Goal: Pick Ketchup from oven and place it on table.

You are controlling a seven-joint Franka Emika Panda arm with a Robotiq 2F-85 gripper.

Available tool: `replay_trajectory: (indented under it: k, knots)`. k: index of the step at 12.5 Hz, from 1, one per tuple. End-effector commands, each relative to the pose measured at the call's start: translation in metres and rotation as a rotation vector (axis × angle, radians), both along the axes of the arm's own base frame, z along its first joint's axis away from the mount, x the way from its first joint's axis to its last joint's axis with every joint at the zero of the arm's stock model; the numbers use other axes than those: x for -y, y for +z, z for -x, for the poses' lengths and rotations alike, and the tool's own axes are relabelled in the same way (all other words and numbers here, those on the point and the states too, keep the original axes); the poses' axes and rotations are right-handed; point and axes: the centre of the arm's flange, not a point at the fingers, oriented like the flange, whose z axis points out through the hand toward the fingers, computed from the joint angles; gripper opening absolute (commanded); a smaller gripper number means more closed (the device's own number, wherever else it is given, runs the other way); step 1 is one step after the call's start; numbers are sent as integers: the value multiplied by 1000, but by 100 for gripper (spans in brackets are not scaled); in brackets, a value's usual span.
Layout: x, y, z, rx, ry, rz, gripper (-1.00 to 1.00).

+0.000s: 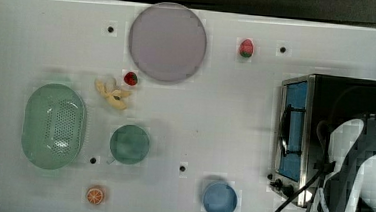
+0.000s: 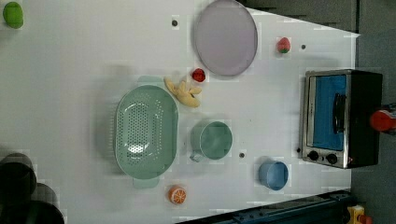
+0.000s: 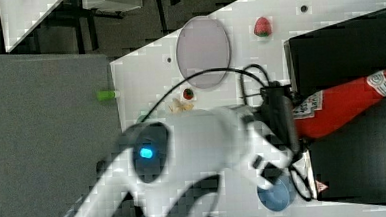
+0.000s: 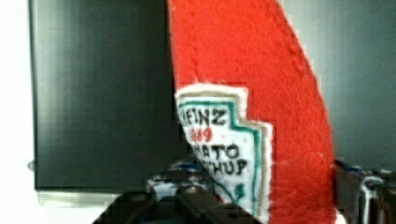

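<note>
While the ketchup [image 3: 338, 106] lies on top of the oven [image 3: 348, 45] | gripper [image 4: 261, 205] sits at its lower body, fingers either side | grip contact cannot be confirmed | table [image 1: 215, 113] beneath oven.

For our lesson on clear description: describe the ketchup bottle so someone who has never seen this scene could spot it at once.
Find the black toaster oven at the edge of the white table. Lying on its dark top, beside the robot's wrist, is the ketchup bottle. It is long, slim and red with a white label and cap, unlike the small round red fruits on the table.
</note>
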Motion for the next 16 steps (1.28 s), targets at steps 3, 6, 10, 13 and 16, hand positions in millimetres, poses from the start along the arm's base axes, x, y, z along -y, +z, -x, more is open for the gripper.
replay_trajectory:
  k: [3,6,10,13,16]
  knots:
    - [-98,166,-56,128,218,39,29]
    - [-194,189,-77,69,384,-28,29]
    - [-320,167,-101,11,607,-72,29]
    - [-368,116,-94,-89,685,-114,29]
    - [-372,45,-83,-130,690,-129,29]
